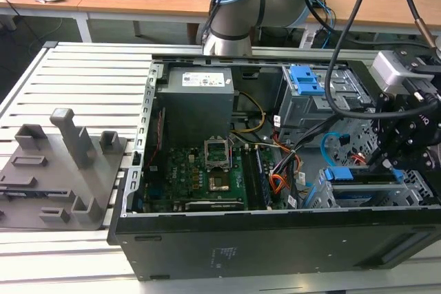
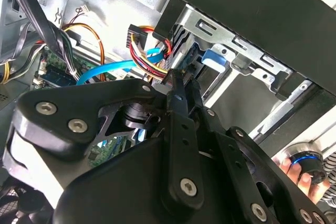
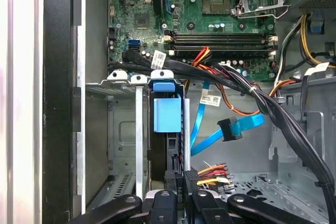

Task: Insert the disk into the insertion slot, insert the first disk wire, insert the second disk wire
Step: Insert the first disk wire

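The disk (image 3: 168,114) stands on edge inside the insertion slot (image 3: 123,129), its bright blue carrier flush between the grey sheet-metal rails. It looks fully seated, so its connector edge faces the open middle of the computer case (image 1: 275,239), where the cables can reach it.

Just beside that edge, the hand (image 2: 182,80) is pressed together. As far as both wrist views show, it pinches the small black plug of the first disk wire (image 3: 212,171). The orange, red and yellow strands fan out from the plug away from the disk. Gripping the plug rather than the soft strands keeps it rigid and lets it be lined up with the disk's socket. Whether the plug already touches the socket cannot be told.

The second disk wire (image 3: 229,128) hangs free nearby. Its glossy light-blue ribbon loops across the bay, and its dark plug is apart from the disk and clear of the hand.

In the exterior view the case lies open on its side on the slatted worktop (image 1: 69,67), so the arm can reach down into it.
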You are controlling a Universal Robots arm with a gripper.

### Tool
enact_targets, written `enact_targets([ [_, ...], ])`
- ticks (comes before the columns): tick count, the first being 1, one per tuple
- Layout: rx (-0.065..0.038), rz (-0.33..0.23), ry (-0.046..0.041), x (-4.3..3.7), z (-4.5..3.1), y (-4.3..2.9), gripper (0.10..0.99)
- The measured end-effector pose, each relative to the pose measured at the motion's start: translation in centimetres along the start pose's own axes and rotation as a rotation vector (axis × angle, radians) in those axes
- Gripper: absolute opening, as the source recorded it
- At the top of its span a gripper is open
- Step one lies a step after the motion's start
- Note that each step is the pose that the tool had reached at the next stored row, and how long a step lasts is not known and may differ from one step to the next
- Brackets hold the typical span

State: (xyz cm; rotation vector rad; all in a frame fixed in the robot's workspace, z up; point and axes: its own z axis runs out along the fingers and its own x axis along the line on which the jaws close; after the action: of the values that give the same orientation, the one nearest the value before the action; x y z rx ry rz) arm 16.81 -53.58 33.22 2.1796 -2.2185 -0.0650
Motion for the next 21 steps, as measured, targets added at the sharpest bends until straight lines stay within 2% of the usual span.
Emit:
enact_targets([
  [8,0.0,0.0,-0.0014,0.0,0.12,0.01,0.188],
  [9,0.0,0.0,-0.0006,0.01,0.09,0.01,0.251],
  [11,0.0,0.0,-0.0011,0.01,-0.09,0.01,0.251],
  [14,0.0,0.0,-0.0006,0.0,-1.43,0.08,0.251],
  [15,0.0,0.0,-0.0005,-0.01,-2.22,0.12,0.251],
  [17,0.0,0.0,-0.0005,-0.02,-3.12,0.17,0.251],
  [18,0.0,0.0,-0.0006,-0.02,-3.95,0.21,0.251],
  [20,0.0,0.0,-0.0004,-0.03,-4.71,0.25,0.251],
  [21,0.0,0.0,-0.0008,-0.06,-4.77,0.25,0.251],
])
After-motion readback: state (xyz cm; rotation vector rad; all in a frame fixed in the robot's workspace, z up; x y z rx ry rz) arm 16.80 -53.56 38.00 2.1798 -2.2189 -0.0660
